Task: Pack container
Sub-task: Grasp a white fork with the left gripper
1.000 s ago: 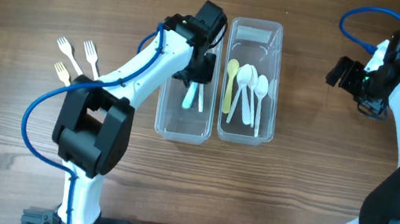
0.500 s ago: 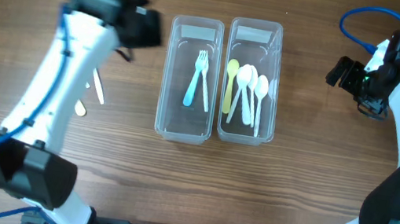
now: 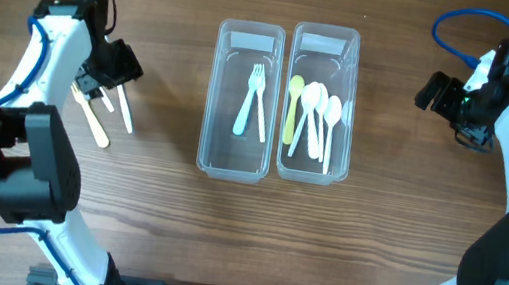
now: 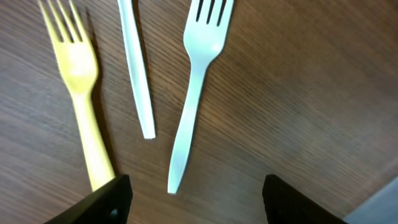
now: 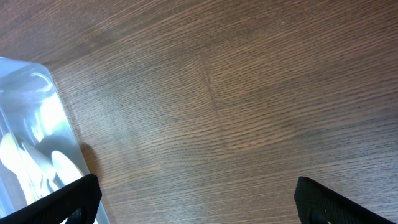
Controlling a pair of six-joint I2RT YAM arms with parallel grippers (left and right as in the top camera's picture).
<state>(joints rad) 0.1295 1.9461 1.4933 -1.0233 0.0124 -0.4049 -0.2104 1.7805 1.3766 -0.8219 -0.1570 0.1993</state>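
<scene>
Two clear containers stand side by side at the table's middle. The left container [image 3: 231, 164] holds a blue fork [image 3: 247, 101] and a white fork. The right container [image 3: 308, 174] holds a yellow spoon [image 3: 294, 103] and white spoons [image 3: 319, 117]. My left gripper [image 3: 109, 70] is open and empty, hovering over loose forks on the left. The left wrist view shows my left gripper [image 4: 196, 202], a yellow fork [image 4: 81, 93], a white fork [image 4: 196, 81] and another white handle [image 4: 137, 74]. My right gripper [image 3: 441, 93] is open and empty at the far right; it also shows in the right wrist view [image 5: 199, 202].
The yellow fork [image 3: 94, 119] and a white fork [image 3: 124, 113] lie on bare wood left of the containers. The right wrist view shows a corner of the right container [image 5: 37, 124] at its left edge. Blue cables loop off both arms.
My left arm has left the left container and swung to the far left, over the loose forks. The blue and white forks now lie in the container. The right arm has not moved.
</scene>
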